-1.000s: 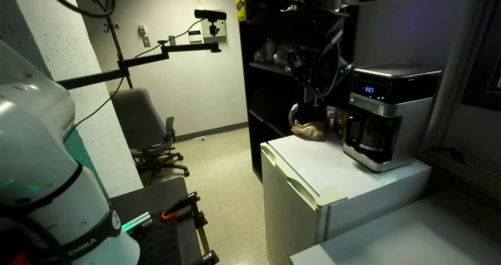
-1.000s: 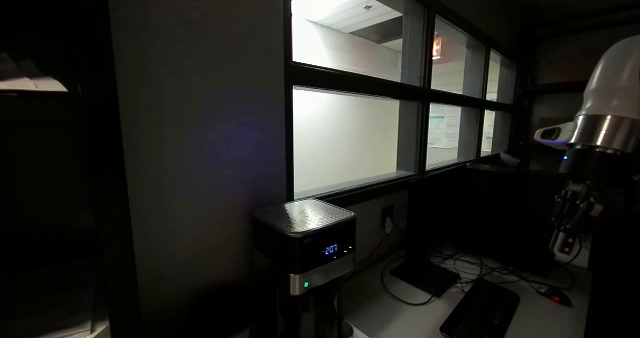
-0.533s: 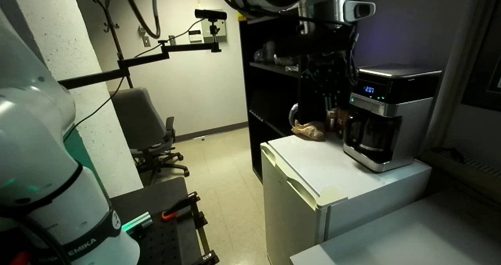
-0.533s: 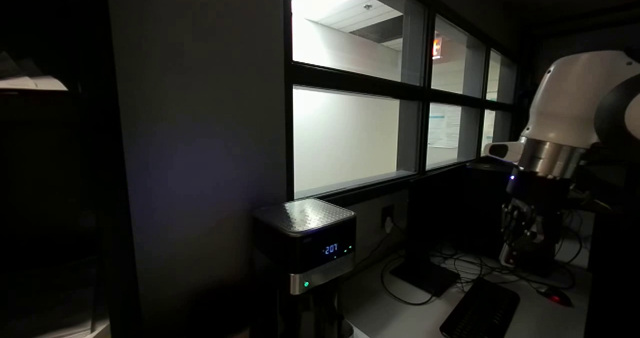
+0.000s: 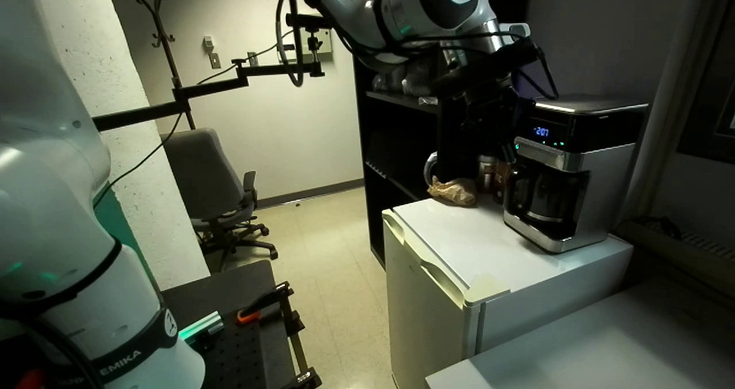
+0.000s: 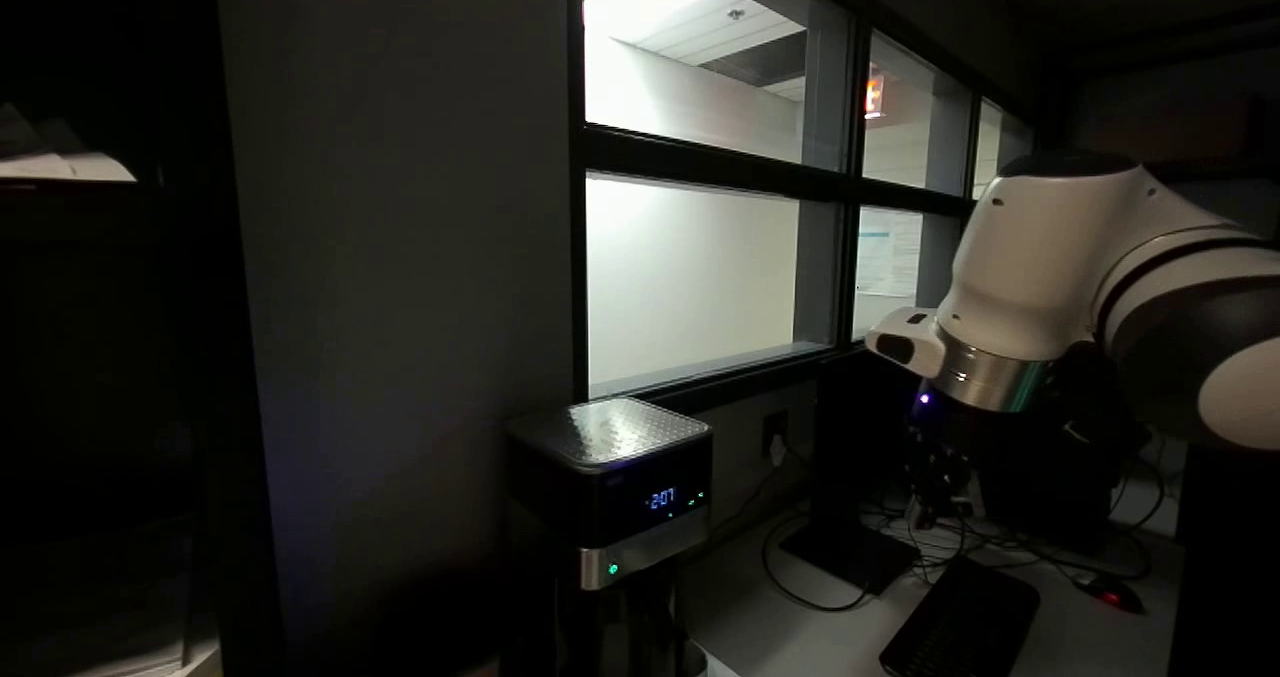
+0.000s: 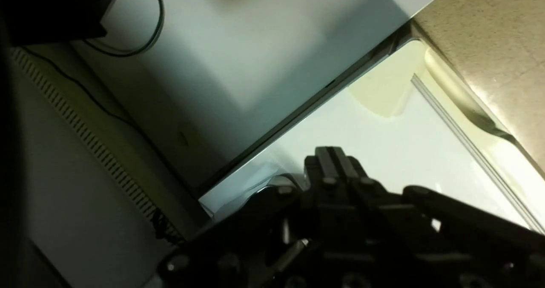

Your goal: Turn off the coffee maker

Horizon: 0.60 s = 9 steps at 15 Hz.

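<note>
The silver-and-black coffee maker point(image 5: 606, 191) stands upright on the white fridge-like box point(image 5: 459, 234). In both exterior views its bluish display is lit with 2:07, and a green light glows at the end of its silver front strip. Its top also shows in an exterior view point(image 6: 625, 435). My gripper point(image 5: 509, 152) appears close beside the coffee maker's front in that exterior view. In an exterior view it hangs right of the machine with a visible gap point(image 6: 935, 519). In the wrist view the gripper point(image 7: 334, 152) has its fingers together with nothing between them, and hides most of the coffee maker.
A crumpled brown bag point(image 5: 453, 191) and jars point(image 5: 487, 173) sit behind on the white box. A dark shelf point(image 5: 396, 147) stands beyond. A white desk point(image 6: 790, 612) holds a keyboard point(image 6: 960, 622), a mouse point(image 6: 1108, 592) and loose cables.
My arm has swung toward the coffee maker. The gripper has come lower and closer to its front, and the hand has tilted. The display and green lights look the same.
</note>
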Available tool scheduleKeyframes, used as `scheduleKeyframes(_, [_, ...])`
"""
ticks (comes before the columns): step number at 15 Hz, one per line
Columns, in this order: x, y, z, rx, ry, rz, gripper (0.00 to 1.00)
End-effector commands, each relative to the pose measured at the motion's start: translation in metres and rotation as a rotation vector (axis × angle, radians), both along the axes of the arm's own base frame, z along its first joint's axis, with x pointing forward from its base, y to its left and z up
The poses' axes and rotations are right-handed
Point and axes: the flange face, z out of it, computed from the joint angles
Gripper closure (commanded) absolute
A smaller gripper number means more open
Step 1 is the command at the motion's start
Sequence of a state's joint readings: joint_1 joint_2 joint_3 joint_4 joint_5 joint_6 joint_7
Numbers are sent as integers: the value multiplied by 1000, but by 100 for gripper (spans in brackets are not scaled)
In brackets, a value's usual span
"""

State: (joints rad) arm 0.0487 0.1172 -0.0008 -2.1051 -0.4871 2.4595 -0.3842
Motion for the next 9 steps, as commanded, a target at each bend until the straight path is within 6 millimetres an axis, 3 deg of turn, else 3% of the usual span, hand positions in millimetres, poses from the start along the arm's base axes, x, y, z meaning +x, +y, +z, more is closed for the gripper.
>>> scheduleKeyframes(1, [30, 25, -7, -43, -66, 98, 100])
scheduleKeyframes(9, [66, 70, -33, -34, -158, 272, 100])
